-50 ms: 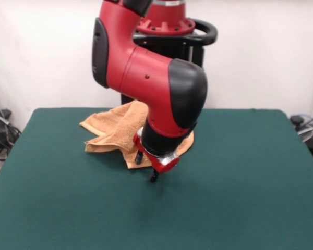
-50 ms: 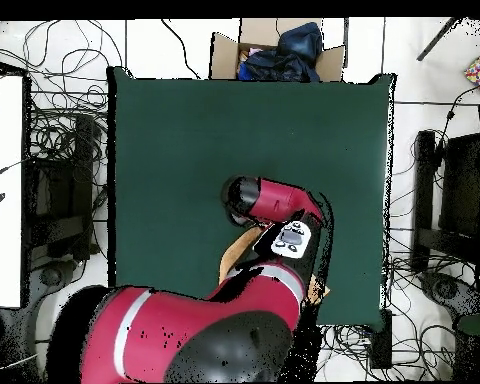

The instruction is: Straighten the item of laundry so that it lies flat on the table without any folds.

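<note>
The item of laundry, an orange-tan towel, lies crumpled and folded over itself on the far middle of the green table. My gripper hangs low over the table just off the towel's near edge. It is open. In the overhead view the arm covers most of the towel; only slivers of it show beside the arm, near the table's bottom edge. The gripper itself is hidden under the arm there.
A cardboard box with dark blue cloth in it stands just past the table's top edge in the overhead view. Cables lie on the floor around the table. A white surface stands at the left.
</note>
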Controlling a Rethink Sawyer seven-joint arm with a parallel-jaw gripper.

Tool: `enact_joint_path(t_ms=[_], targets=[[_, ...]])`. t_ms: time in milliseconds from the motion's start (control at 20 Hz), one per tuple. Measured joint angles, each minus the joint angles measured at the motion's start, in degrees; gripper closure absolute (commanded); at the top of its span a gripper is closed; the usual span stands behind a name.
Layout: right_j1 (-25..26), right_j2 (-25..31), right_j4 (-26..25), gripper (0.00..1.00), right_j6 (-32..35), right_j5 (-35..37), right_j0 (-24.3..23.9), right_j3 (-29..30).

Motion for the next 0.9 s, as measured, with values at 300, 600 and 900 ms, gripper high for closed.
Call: enact_joint_path(t_ms=[300,600,900], targets=[[1.03,-2.09,-1.24,0.0,0.0,-0.31,3.62,-0.56],[1.24,-2.7,-1.32,0.0,0.0,-0.92,4.32,-0.49],[1.16,-2.86,-1.32,0.0,0.0,-0.92,5.18,-0.15]])
